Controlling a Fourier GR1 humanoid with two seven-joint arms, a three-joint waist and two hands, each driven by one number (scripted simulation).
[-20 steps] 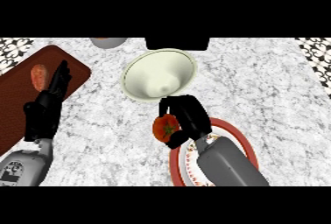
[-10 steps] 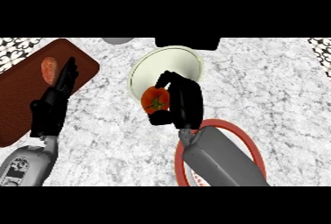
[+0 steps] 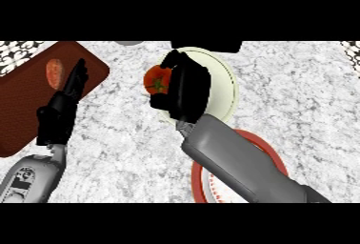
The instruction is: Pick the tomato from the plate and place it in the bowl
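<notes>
- right hand (image 3: 184, 88) is curled around the tomato (image 3: 155, 82), right at the bowl's (image 3: 226, 83) left rim
- red-rimmed plate (image 3: 271, 151) sits under the forearm
- left hand (image 3: 63, 104) relaxed, fingers straight, over the cutting board (image 3: 28, 102)

A red tomato (image 3: 155, 82) with a green stem, gripped in the curled fingers of the right hand (image 3: 184, 88), sits at the left edge of the pale cream bowl (image 3: 226, 83); the red-rimmed plate (image 3: 270, 151) lies nearer, largely hidden under the forearm
</notes>
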